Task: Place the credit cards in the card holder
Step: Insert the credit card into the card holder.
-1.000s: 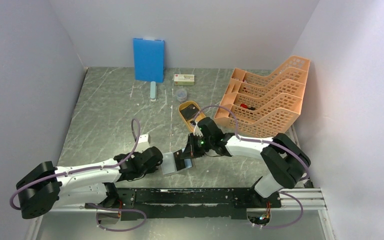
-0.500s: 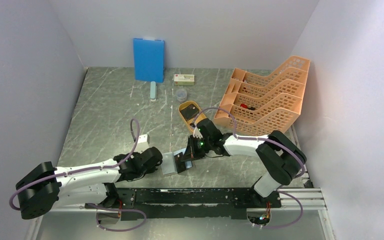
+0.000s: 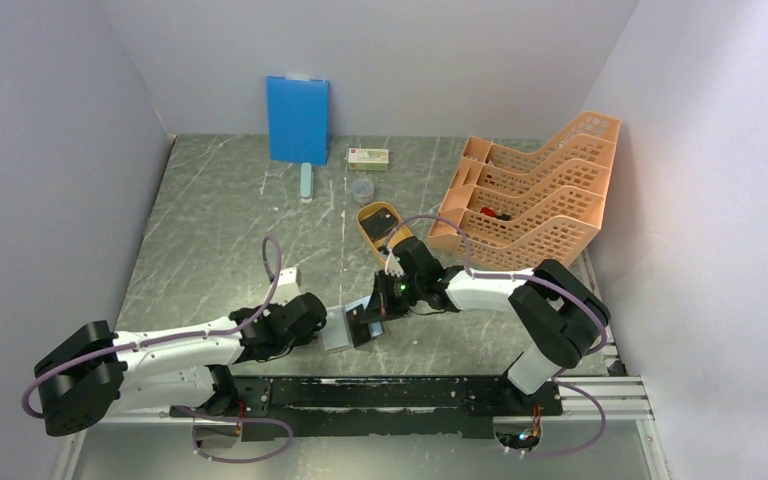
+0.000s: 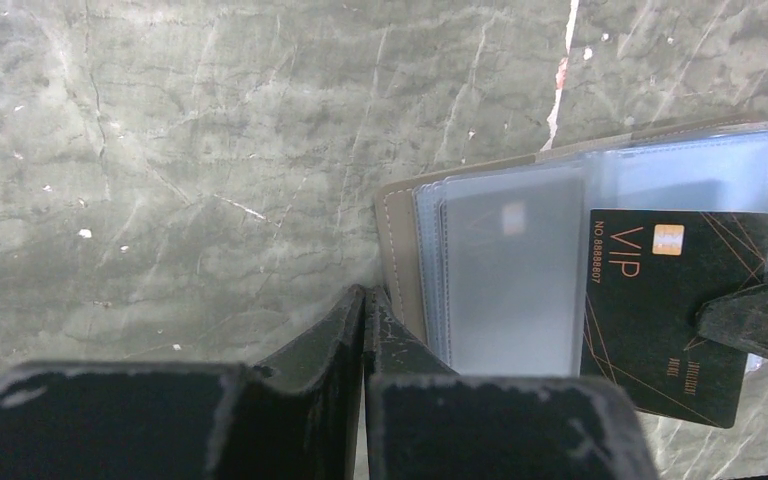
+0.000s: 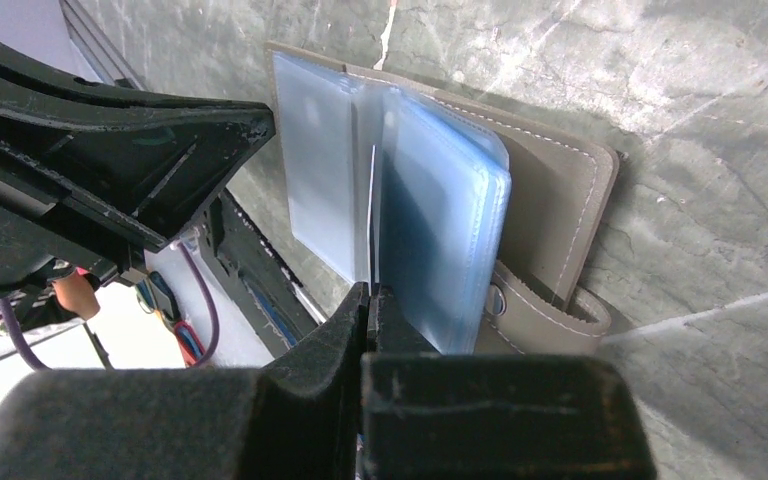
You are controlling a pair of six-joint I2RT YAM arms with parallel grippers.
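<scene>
One credit card (image 4: pixel 665 300), black with a gold chip and VIP lettering, is clamped between the closed fingers of the right gripper (image 5: pixel 368 292). In the right wrist view it is seen edge-on among the clear sleeves of the card holder (image 5: pixel 560 190). The card holder is laid open on the table (image 3: pixel 210 230) toward its 6 o'clock edge, taupe cover down and pale bluish sleeves fanned upward. In the top view it is flanked by the left gripper (image 3: pixel 320 328) at its 9 o'clock and the right gripper at its 3 o'clock. The left gripper's jaws are drawn together with no gap seen, the tips set at the cover's edge; whether that edge is pinched cannot be told. An orange oval tray (image 3: pixel 380 222) is placed at about 1 o'clock from the card holder and an orange file rack (image 3: pixel 535 200) at 2 o'clock. A blue board (image 3: pixel 297 118) is leaned on the back wall at 11 o'clock.
</scene>
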